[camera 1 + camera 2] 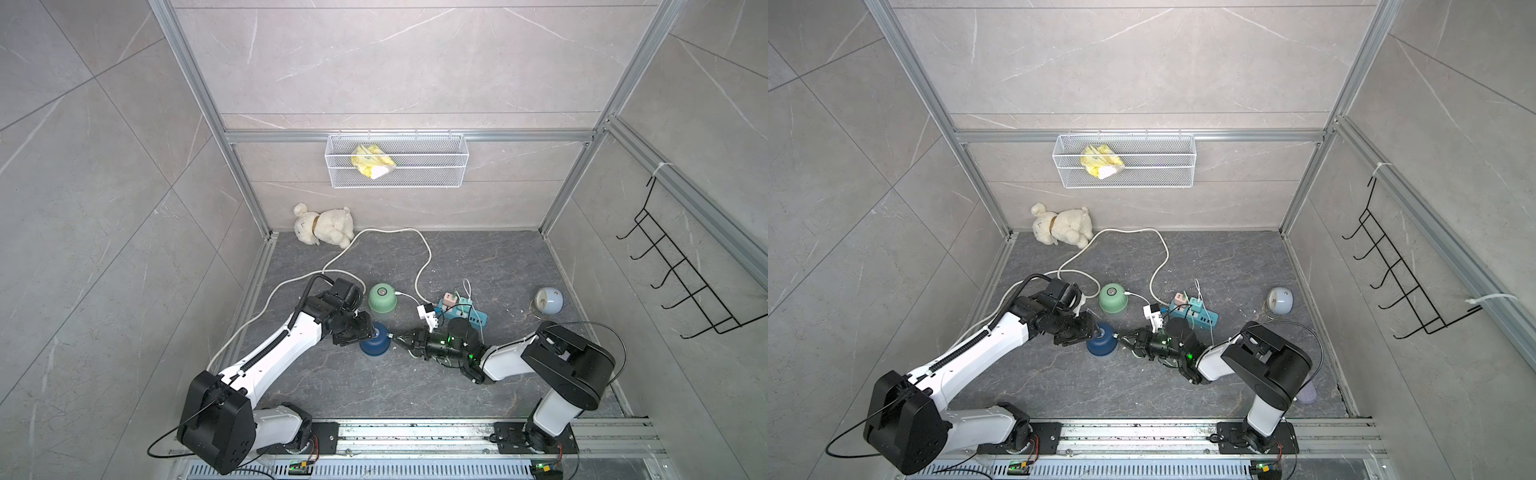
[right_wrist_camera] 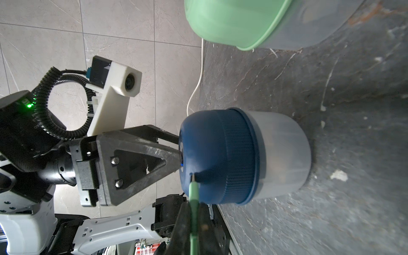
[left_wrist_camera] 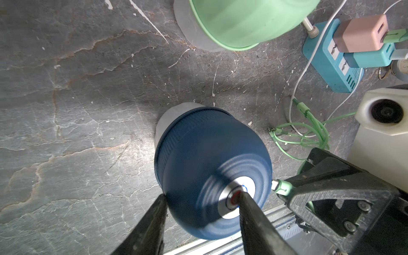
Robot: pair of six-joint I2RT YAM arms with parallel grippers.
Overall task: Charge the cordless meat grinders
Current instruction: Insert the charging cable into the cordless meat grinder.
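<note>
Right, we're mid-plug on the ribbed navy-blue plastic dome grinder (image 2: 217, 154), near the middle of the dark stone-look tabletop (image 1: 415, 386). Left tool (image 3: 202, 195) half spread, one fingertip (image 3: 248, 212) bearing on its round metal cap. Right tool (image 1: 398, 337) pinched shut on the mint-green cable plug (image 2: 194, 189), tip at the side port. Next we need a straight push, dome steady.

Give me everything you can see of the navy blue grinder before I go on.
The navy blue grinder stands upright on the dark stone floor beside the mint grinder. It is a matte plastic dome with a ribbed skirt over a frosted cup, and its round metal centre shows red. The left gripper, jaws apart, rests one tip on that centre and the other against the dome. The right gripper, shut on a green cable plug, holds it at the side port; whether it is fully seated is unclear.
</note>
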